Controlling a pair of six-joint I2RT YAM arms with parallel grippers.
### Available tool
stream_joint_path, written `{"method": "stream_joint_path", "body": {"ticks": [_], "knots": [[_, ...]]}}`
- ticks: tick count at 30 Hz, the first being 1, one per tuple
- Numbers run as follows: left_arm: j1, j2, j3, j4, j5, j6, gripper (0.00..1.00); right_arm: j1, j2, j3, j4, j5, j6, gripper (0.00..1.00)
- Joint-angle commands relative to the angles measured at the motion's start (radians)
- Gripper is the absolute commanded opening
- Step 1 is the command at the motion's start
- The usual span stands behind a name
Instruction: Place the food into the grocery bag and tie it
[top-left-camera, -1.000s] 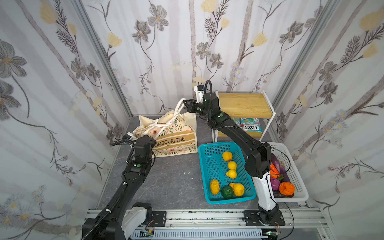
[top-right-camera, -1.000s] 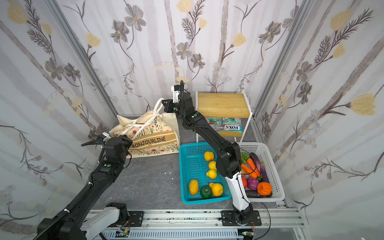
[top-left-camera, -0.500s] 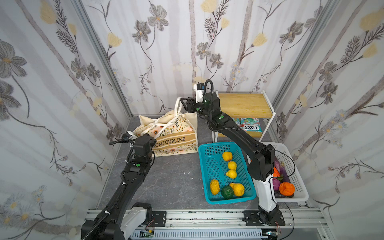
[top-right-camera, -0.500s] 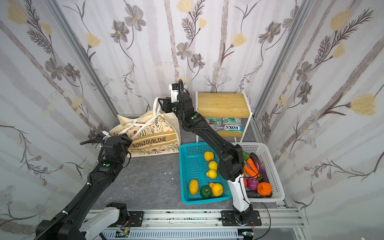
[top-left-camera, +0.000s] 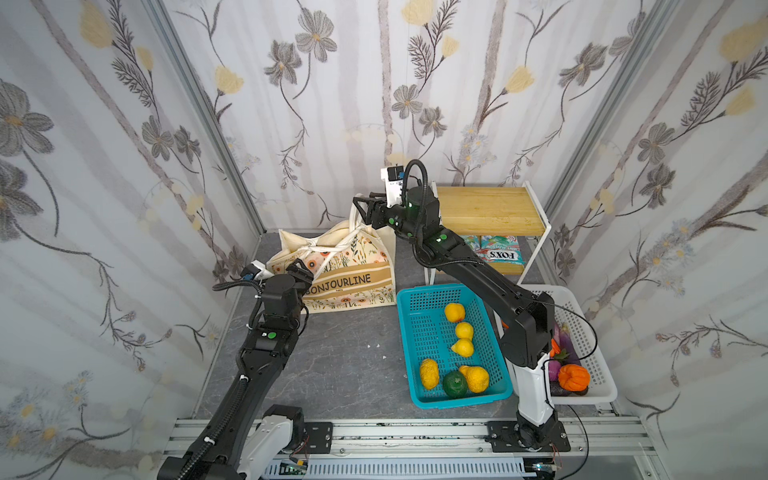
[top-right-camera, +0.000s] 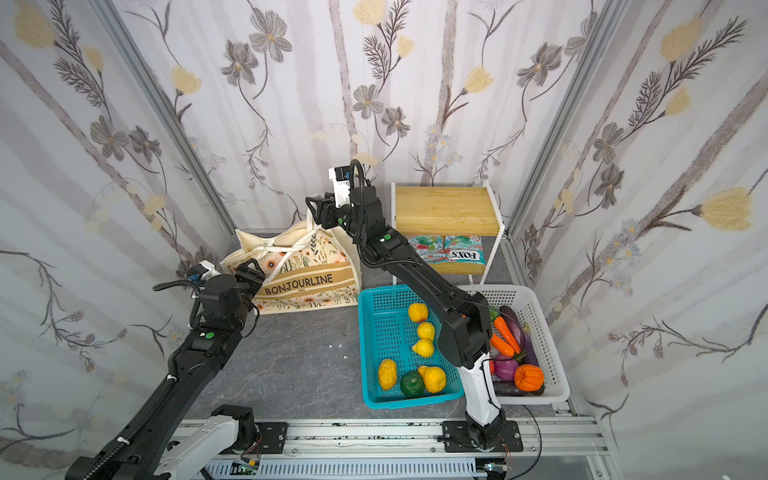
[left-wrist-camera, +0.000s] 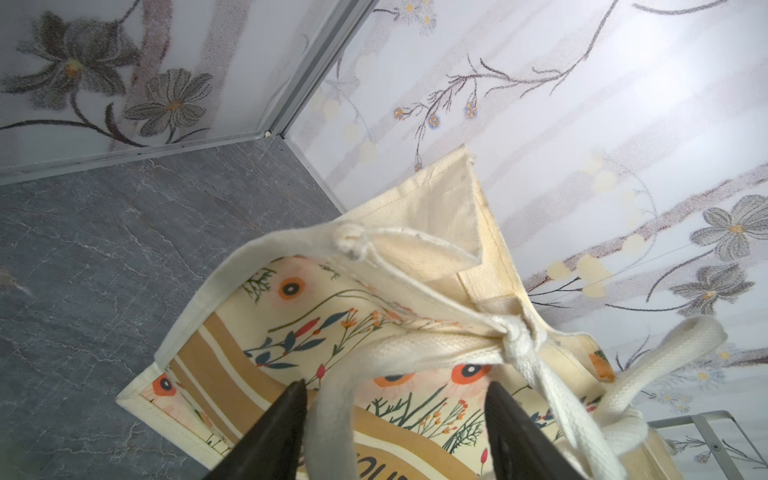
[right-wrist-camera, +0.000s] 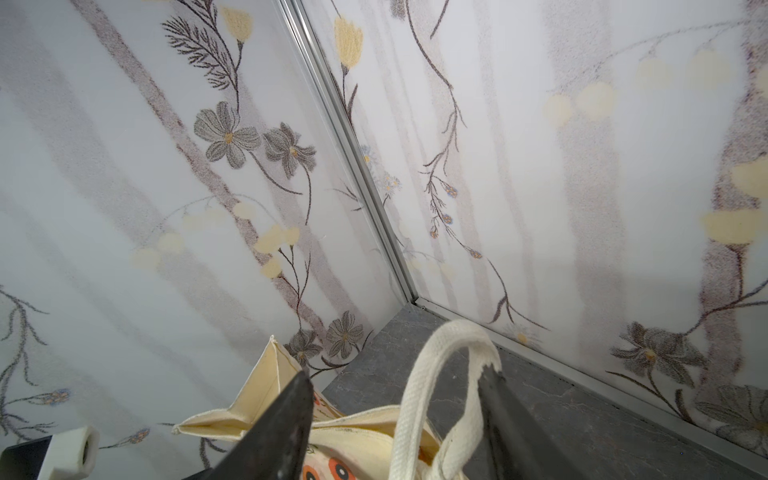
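Note:
The grocery bag (top-left-camera: 345, 270) (top-right-camera: 303, 274) stands upright at the back left of the grey table. Its white handles are tied in a knot (left-wrist-camera: 515, 332) over the mouth. My left gripper (top-left-camera: 301, 268) (left-wrist-camera: 395, 399) is open at the bag's front left corner, and a slack handle loop (left-wrist-camera: 332, 415) lies against one finger. My right gripper (top-left-camera: 365, 205) (right-wrist-camera: 395, 382) is open above the bag's back right corner. The other handle loop (right-wrist-camera: 419, 374) stands loose between its fingers, touching one. The food is hidden; the bag's inside does not show.
To the right of the bag, a blue basket (top-left-camera: 405, 332) holds several yellow fruits and a green one. A white basket (top-left-camera: 598, 374) of vegetables is at the far right. Behind them a wooden shelf (top-left-camera: 486, 210) stands over FOX'S packets (top-left-camera: 498, 253). Walls close in behind the bag.
Both grippers were shut on the bag's handles and have opened, letting the loops go slack. The right gripper has drifted slightly to the left; the bag stays put.

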Motion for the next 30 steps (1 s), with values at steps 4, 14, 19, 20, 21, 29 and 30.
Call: {"method": "stream_joint_path", "body": {"ticks": [4, 14, 19, 20, 21, 29, 30], "knots": [[0.009, -0.068, 0.018, 0.009, 0.016, 0.096, 1.00, 0.034, -0.050, -0.003, -0.028, 0.055, -0.090, 0.69], [0.039, -0.239, -0.046, 0.008, 0.029, 0.241, 1.00, 0.094, -0.231, -0.146, -0.088, 0.139, -0.214, 1.00], [0.039, -0.311, -0.167, 0.026, -0.028, 0.291, 1.00, 0.102, -0.466, -0.492, 0.055, 0.284, -0.228, 1.00], [0.039, -0.329, -0.196, 0.037, -0.024, 0.282, 1.00, 0.102, -0.521, -0.570, 0.092, 0.311, -0.228, 1.00], [0.039, -0.342, -0.221, 0.046, -0.021, 0.265, 1.00, 0.102, -0.569, -0.638, 0.119, 0.327, -0.227, 1.00], [0.003, -0.392, -0.416, 0.166, -0.081, 0.259, 1.00, 0.034, -0.882, -1.106, 0.159, 0.427, -0.220, 1.00], [-0.005, -0.397, -0.451, 0.228, -0.058, 0.263, 1.00, 0.004, -0.910, -1.168, 0.175, 0.443, -0.200, 1.00]]}}
